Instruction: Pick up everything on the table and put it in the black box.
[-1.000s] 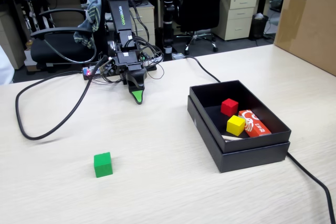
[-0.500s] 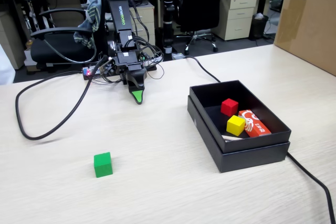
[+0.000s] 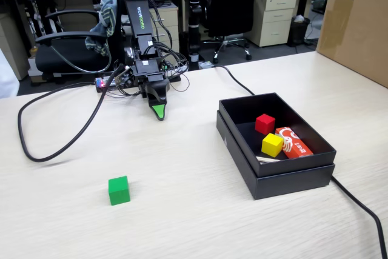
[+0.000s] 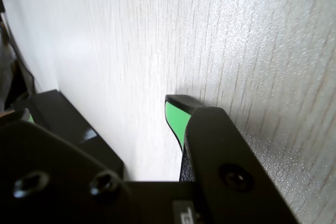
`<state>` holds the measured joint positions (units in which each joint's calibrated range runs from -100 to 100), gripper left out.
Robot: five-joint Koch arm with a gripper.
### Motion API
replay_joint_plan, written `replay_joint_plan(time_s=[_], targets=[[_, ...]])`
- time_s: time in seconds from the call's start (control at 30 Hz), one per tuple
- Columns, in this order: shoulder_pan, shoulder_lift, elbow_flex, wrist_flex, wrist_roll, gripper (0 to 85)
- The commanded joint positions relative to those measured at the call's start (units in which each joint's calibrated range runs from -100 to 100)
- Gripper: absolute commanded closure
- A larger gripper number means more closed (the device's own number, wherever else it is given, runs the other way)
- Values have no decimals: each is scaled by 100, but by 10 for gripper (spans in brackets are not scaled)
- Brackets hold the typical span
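In the fixed view, the green cube (image 3: 119,190) is sitting on the table (image 3: 182,210), well left of the black box (image 3: 274,147); the gripper (image 3: 159,112) is pointing down beyond it, holding nothing. In the wrist view, both green-padded fingers are showing, apart, so it is open.

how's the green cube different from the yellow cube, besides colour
Place: the green cube sits alone on the bare table, while the yellow cube lies inside the black box.
Neighbours: the green cube has nothing near it; the yellow cube sits close to a red cube and an orange packet.
Shared: both look like plain matte cubes of about the same size, each resting flat on a face.
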<state>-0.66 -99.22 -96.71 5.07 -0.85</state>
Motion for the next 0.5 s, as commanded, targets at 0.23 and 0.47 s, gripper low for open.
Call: replay_joint_plan(time_s=[0.23, 0.47], targets=[[-24, 60, -29, -166, -34, 364], [-98, 49, 850, -1116, -117, 359]])
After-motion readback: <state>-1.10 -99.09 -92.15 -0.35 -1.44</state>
